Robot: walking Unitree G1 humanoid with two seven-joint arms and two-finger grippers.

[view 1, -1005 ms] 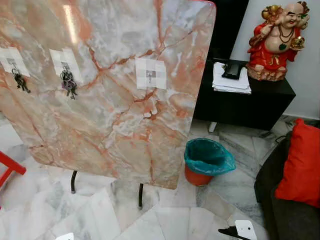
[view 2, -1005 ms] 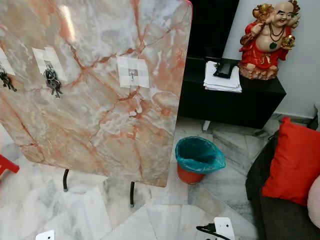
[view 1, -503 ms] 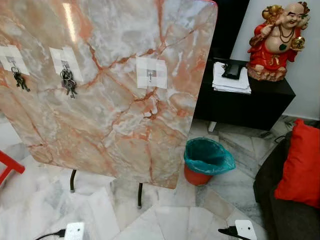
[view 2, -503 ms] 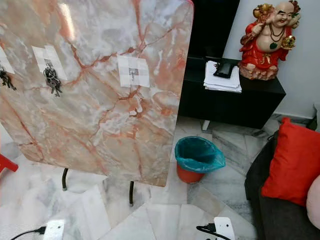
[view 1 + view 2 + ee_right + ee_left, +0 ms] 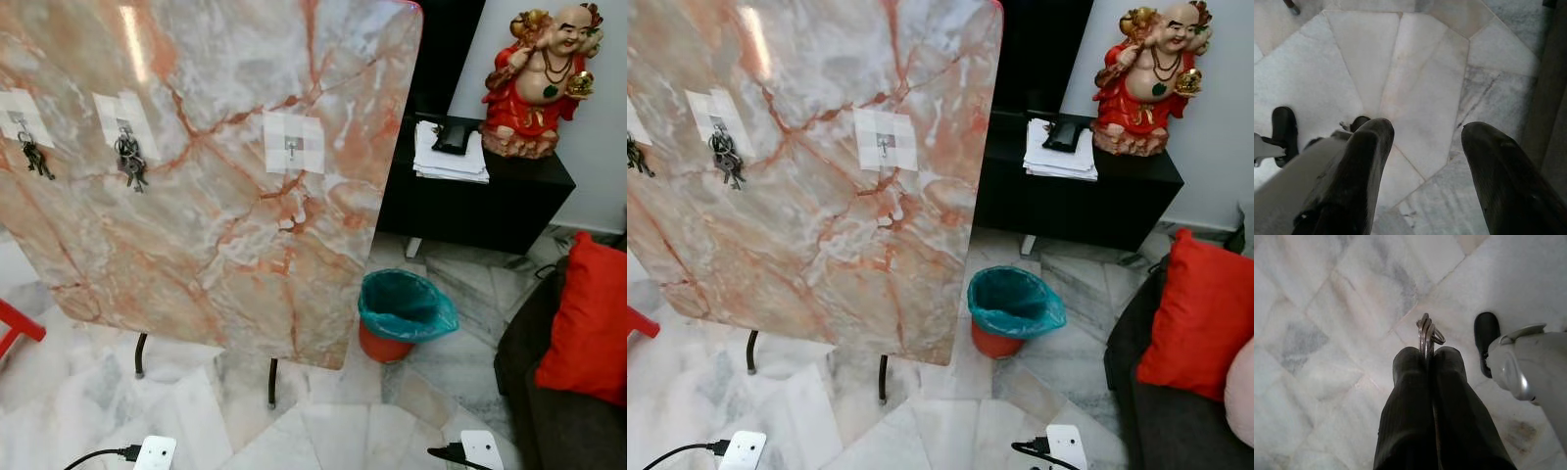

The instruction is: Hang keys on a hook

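While the left tool (image 5: 1426, 360) hangs low over the floor (image 5: 1327, 308), its two black ribbed fingers are pressed together on a set of keys (image 5: 1427, 335), thin metal rings and blades poking out past the tips, likely gripped edge-on so a ring is free to slip over a hook. Right tool (image 5: 1425, 132) spread wide, nothing between its smooth dark fingers, idle above pale marble tiles. Ahead stands a big slab (image 5: 216, 166), glossy pink-orange marble pattern with white veins, tilted on thin dark legs. Three white taped patches on it each carry a small metal hook: far left hook holds a key bunch (image 5: 35, 160), middle one holds another bunch (image 5: 129, 164), right hook (image 5: 292, 147) bare, so probably the target. Beside the slab a round orange bin (image 5: 404, 315) with a crinkly teal liner, a black cabinet (image 5: 490, 191) with a paper stack and a shiny red-gold laughing figurine (image 5: 534, 83), a red cushion (image 5: 588, 318) on a dark sofa. Keys not yet raised to hook height.
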